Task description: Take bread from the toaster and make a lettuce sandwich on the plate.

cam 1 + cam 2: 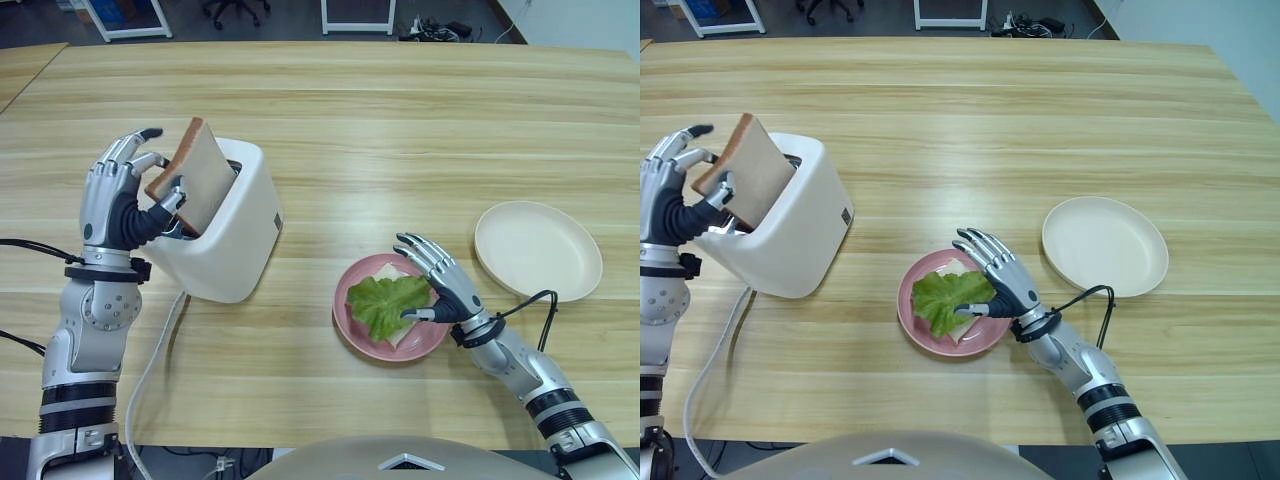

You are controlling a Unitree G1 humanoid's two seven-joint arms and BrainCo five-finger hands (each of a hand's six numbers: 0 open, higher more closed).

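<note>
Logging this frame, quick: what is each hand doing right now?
Left hand: closing on the bread, at the toaster.
Right hand: open, spread over the lettuce on the pink plate.

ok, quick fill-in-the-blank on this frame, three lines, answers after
1. The left hand is closing on a slice of ____ sticking up out of the toaster.
2. The right hand is at the edge of the ____ leaf on the pink plate.
3. The cream plate lies to the robot's ____ of the pink plate.

Missing words: bread; lettuce; right
</note>
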